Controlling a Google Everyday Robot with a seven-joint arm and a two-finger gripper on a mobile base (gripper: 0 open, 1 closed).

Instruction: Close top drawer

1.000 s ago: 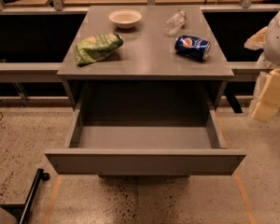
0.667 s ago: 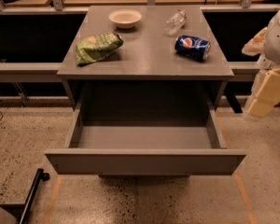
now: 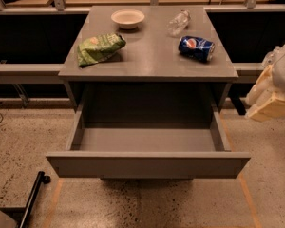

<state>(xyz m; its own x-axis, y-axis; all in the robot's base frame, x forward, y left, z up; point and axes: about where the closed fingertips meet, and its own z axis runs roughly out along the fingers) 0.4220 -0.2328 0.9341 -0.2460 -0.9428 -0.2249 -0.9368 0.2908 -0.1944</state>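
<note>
The top drawer point(image 3: 147, 164) is a wide matte-grey drawer with a flat handleless front. It stands pulled far out of the grey cabinet point(image 3: 149, 61), and its shallow box is empty. My gripper point(image 3: 270, 106) shows as cream-coloured parts at the right edge of the camera view, beside the cabinet's right side and level with the drawer's right rail. It does not touch the drawer. The two lower drawer fronts are hidden behind the open drawer.
On the cabinet top lie a white bowl point(image 3: 128, 18), a green chip bag point(image 3: 99, 48), a clear plastic bottle point(image 3: 178, 22) and a blue Pepsi can point(image 3: 196, 48). A black bar point(image 3: 31, 198) lies on the speckled floor at lower left. A rail runs behind the cabinet.
My arm at the right edge has shifted down and slightly to the left. The drawer and the things on top have not moved.
</note>
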